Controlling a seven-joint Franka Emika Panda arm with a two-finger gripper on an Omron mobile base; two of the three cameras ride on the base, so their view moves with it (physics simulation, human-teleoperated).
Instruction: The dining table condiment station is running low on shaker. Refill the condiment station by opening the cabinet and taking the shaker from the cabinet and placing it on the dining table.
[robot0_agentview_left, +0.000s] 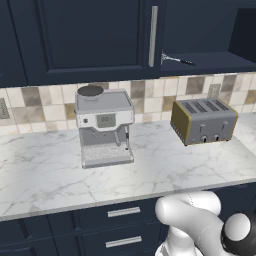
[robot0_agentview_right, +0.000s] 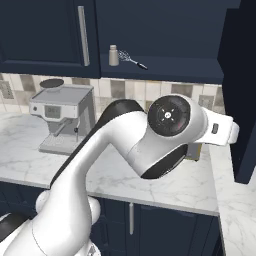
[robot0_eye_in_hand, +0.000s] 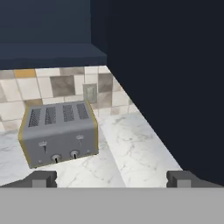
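We see the shaker standing upright on the open shelf of the cabinet, just beside a thin metal whisk-like utensil that lies to its right; whether the two touch we cannot tell. The closed cabinet door to the left carries a long vertical silver handle. Below, on the marble bench, a coffee machine stands to the left and a grey four-slot toaster to the right, well apart, both against the tiled backsplash. Our tool is released, its two dark fingertips spread wide with nothing between them, and it hangs above the bench facing the toaster's front, with a dark navy panel close on its right. The shaker sits well above the tool's level, untouched.
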